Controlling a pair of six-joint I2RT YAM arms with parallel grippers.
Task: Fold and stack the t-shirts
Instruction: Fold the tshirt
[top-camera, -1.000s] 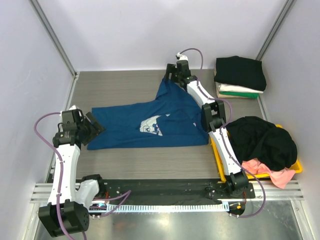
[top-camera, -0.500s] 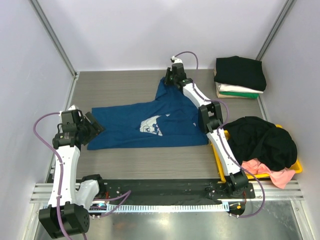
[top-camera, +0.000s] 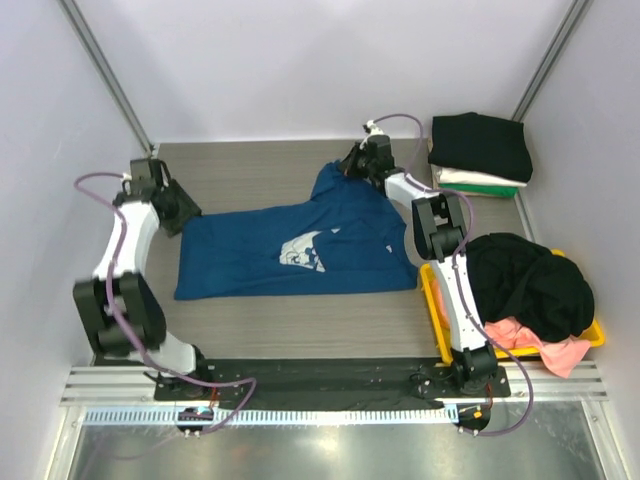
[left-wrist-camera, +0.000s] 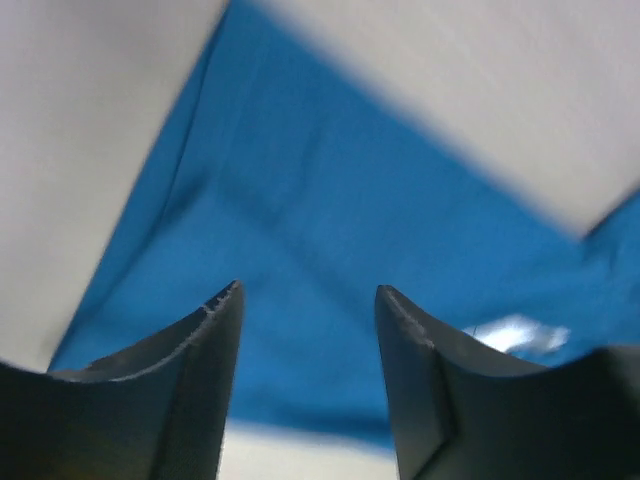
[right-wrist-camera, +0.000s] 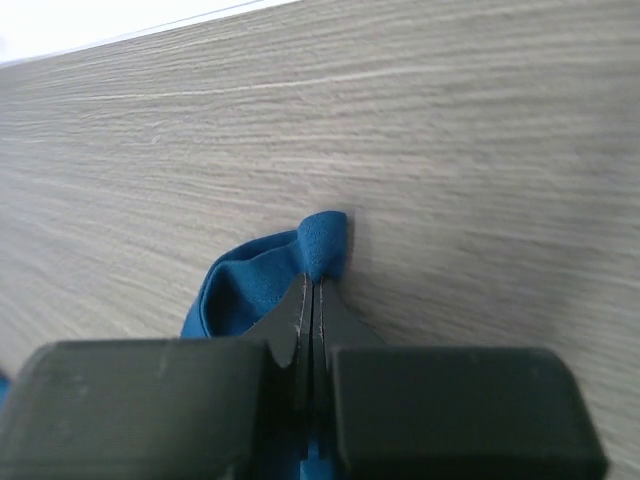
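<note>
Blue shirt (top-camera: 300, 250) lies spread print-up mid-table (top-camera: 250, 170), one corner drawn toward the far edge and pinched there between the closed fingers of the right gripper (top-camera: 352, 165); the right wrist view shows a small blue fold (right-wrist-camera: 250, 285) bulging at the tips (right-wrist-camera: 312, 285), the rest of the cloth hidden behind the gripper. Left gripper (top-camera: 183, 212) sits at the shirt's far-left corner, jaws apart (left-wrist-camera: 308, 295) and holding nothing, blurred blue cloth (left-wrist-camera: 330, 200) between them; contact cannot be told. Folded stack (top-camera: 480, 145), black on top, at far-right corner; yellow bin (top-camera: 432, 300) at right edge, mostly covered by a black shirt (top-camera: 525, 285) and a pink one (top-camera: 530, 340).
</note>
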